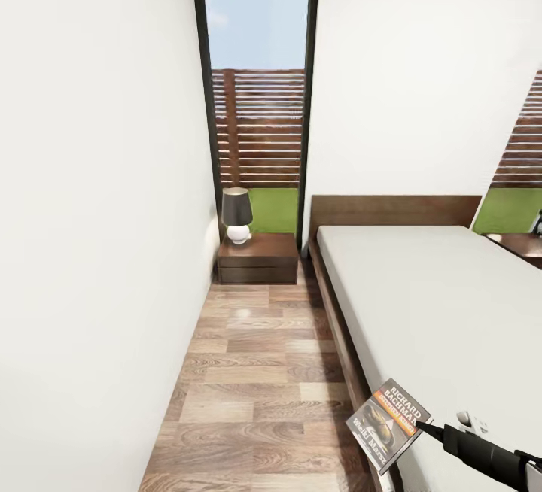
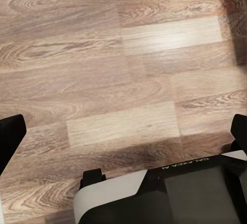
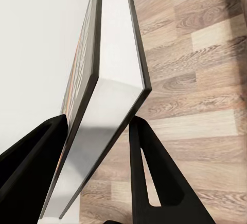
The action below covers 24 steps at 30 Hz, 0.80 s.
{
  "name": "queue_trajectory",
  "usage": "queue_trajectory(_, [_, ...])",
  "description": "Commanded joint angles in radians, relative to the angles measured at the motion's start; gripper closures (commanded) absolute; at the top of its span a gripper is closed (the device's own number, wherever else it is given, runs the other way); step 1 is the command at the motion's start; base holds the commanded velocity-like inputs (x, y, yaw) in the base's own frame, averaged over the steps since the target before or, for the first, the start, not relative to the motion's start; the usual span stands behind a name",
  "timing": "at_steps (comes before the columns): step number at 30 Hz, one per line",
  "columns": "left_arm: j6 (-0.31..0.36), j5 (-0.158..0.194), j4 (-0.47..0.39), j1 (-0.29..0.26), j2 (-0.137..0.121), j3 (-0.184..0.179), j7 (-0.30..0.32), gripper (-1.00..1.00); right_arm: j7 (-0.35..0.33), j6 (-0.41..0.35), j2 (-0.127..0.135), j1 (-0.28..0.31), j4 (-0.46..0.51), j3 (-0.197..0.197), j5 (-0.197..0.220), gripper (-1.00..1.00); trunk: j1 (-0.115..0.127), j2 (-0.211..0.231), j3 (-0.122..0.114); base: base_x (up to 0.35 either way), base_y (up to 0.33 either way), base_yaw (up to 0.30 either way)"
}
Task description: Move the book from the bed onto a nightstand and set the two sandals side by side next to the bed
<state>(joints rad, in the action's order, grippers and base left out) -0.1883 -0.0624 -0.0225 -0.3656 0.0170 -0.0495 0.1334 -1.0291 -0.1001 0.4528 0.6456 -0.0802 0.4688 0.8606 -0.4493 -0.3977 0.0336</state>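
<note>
My right gripper (image 1: 423, 426) is shut on the book (image 1: 388, 424), a thick hardcover with a dark cover and an orange band. It holds the book tilted above the bed's near edge at the lower right. In the right wrist view the book (image 3: 110, 80) stands edge-on between the two black fingers (image 3: 149, 172). The bed (image 1: 436, 304) has a dark wooden frame and an off-white mattress. A dark nightstand (image 1: 257, 257) stands at the far end of the aisle beside the headboard. My left gripper (image 2: 123, 131) hangs open over the bare plank floor. The sandals are out of view.
A lamp (image 1: 237, 215) with a dark shade stands on the nightstand, below a tall window (image 1: 257, 101). A white wall (image 1: 98, 251) closes the aisle's left side. A second nightstand (image 1: 519, 245) peeks in past the bed. My own base (image 2: 154, 193) shows under the left gripper.
</note>
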Motion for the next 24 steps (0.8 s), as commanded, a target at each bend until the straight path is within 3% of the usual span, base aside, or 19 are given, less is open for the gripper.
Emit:
queue_trajectory(1, [-0.005,-0.007,0.001,-0.001,0.000,-0.004,-0.001,-1.00,-0.005,-0.010,0.000,0.002,-0.003,0.005,0.011,1.00,-0.001,-0.002,0.002,0.000,0.000,0.000])
queue_trajectory(7, [-0.004,-0.004,0.001,-0.001,0.000,-0.004,-0.001,-1.00,-0.004,-0.010,0.000,0.002,-0.003,0.005,0.011,1.00,-0.001,-0.002,0.002,0.085,0.000,0.000])
queue_trajectory(24, [-0.004,-0.003,0.001,-0.001,0.000,-0.004,-0.001,-1.00,-0.003,-0.010,0.000,0.002,-0.003,0.005,0.011,1.00,-0.001,-0.002,0.002,0.320,0.000,0.000])
